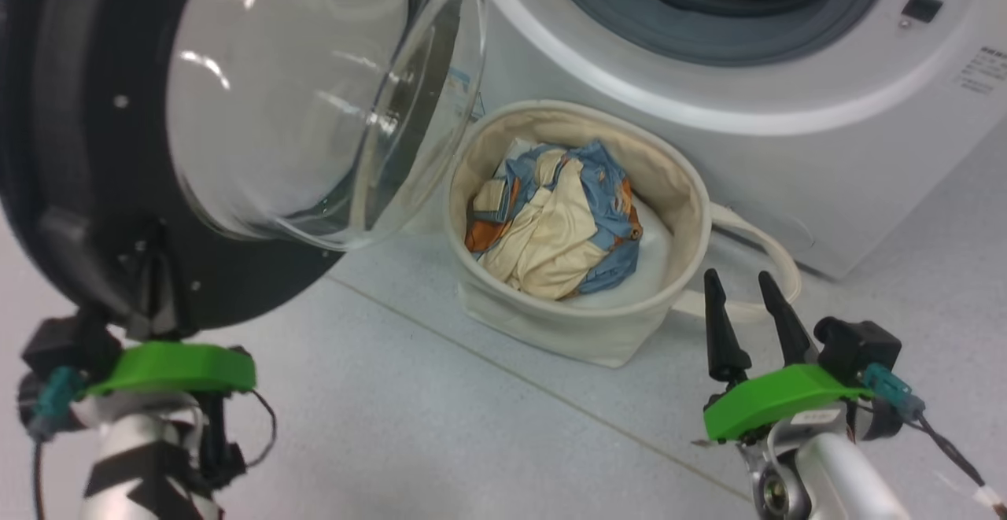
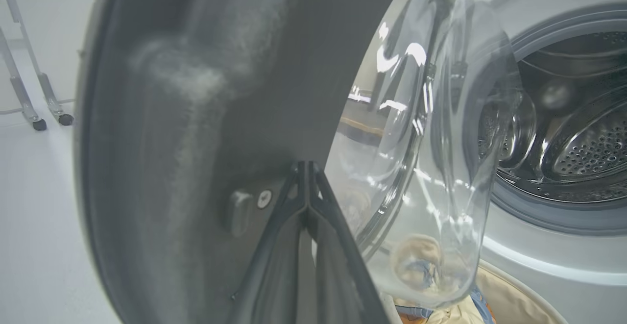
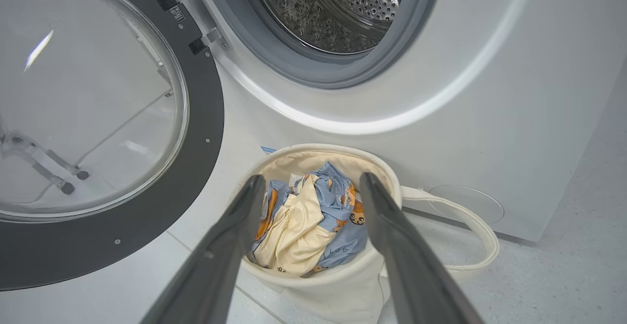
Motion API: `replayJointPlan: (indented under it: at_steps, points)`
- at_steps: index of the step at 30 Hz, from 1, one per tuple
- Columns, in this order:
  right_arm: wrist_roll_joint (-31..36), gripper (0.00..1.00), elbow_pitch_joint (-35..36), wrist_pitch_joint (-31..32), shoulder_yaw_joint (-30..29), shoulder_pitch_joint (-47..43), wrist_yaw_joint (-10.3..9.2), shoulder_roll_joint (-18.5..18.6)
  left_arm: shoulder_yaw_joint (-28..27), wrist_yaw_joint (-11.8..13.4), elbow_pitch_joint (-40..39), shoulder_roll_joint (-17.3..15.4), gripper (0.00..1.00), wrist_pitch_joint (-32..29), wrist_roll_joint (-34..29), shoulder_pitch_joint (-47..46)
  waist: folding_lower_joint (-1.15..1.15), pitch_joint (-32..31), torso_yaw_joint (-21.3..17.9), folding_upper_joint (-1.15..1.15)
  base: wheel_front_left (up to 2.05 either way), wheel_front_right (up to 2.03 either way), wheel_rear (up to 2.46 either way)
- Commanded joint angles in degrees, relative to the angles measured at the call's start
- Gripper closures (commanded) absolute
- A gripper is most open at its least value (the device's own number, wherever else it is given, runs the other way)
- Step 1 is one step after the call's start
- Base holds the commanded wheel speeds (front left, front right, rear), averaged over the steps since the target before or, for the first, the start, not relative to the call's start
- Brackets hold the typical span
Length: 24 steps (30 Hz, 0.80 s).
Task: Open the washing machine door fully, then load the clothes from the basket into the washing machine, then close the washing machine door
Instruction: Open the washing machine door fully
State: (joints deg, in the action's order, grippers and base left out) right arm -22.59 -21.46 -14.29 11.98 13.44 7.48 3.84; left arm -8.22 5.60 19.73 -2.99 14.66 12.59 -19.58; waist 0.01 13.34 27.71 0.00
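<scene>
Your right end effector (image 1: 738,280) has two long black tapered fingers (image 1: 720,331) on a bright green bracket (image 1: 767,398), with a black block (image 1: 857,347) and a teal connector (image 1: 889,386) trailing a thin dark cable (image 1: 948,449) beside it. Your left end effector (image 2: 306,167) wears a matching green plate (image 1: 177,366) and teal plug (image 1: 55,398) on a silvery forearm (image 1: 142,457) banded in black.

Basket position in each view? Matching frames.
Head view: the basket sits centre, before the washing machine.
Left wrist view: cream sliver at bottom right, below the washing machine door glass.
Right wrist view: lower centre, between the right gripper fingers.
Shared landmark: that door, left of it in all three.
</scene>
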Motion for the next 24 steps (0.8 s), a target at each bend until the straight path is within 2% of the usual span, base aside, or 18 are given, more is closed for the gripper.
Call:
replayJointPlan:
  at_steps: [1, 6, 7, 8, 10, 12, 17, 24]
  points:
    - [0.79, 0.00, 2.02, -0.71, 1.54, 2.11, 0.01, 0.41, -3.88, -0.18, -1.02, -2.56, 0.99, 0.34, -0.42, -3.36, 0.00, 1.97, 0.19, 0.00, 0.00, 0.00, 0.00]
    - [1.41, 0.00, 2.30, -0.71, 2.15, 3.59, 0.01, 2.91, -9.38, -1.35, 1.98, -3.24, 1.00, 0.34, -0.10, -8.00, 0.00, 5.38, 0.89, 0.00, 0.00, 0.00, 0.00]
    - [1.46, 0.00, 2.31, -0.71, 2.12, 3.72, 0.01, 3.35, -10.38, -1.57, 2.71, -3.34, 0.96, 0.34, -0.12, -8.76, 0.00, 5.81, 1.04, 0.00, 0.00, 0.00, 0.00]
    - [1.52, 0.00, 2.32, -0.71, 2.11, 3.83, 0.01, 3.75, -11.38, -1.80, 3.51, -3.45, 0.97, 0.34, -0.12, -9.46, 0.00, 6.22, 1.19, 0.00, 0.00, 0.00, 0.00]
    - [1.56, 0.00, 2.37, -0.71, 2.09, 3.97, 0.01, 4.44, -13.25, -2.20, 5.07, -3.66, 0.93, 0.34, -0.25, -10.77, 0.00, 6.79, 1.47, 0.00, 0.00, 0.00, 0.00]
    - [1.56, 0.00, 2.41, -0.71, 2.12, 4.00, 0.01, 4.91, -14.86, -2.54, 6.37, -3.95, 0.94, 0.34, -0.69, -11.73, 0.00, 7.11, 1.65, 0.00, 0.00, 0.00, 0.00]
    - [1.49, 0.00, 2.45, -0.71, 2.52, 4.12, 0.01, 5.28, -17.35, -3.73, 8.27, -4.38, 0.91, 0.34, -1.77, -12.75, 0.00, 7.42, 1.56, 0.00, 0.00, 0.00, 0.00]
    - [1.52, 0.00, 2.55, -0.71, 3.12, 4.61, 0.01, 6.13, -20.82, -6.16, 12.37, -5.00, 0.97, 0.34, -2.94, -15.27, 0.00, 8.54, 1.39, 0.00, 0.00, 0.00, 0.00]
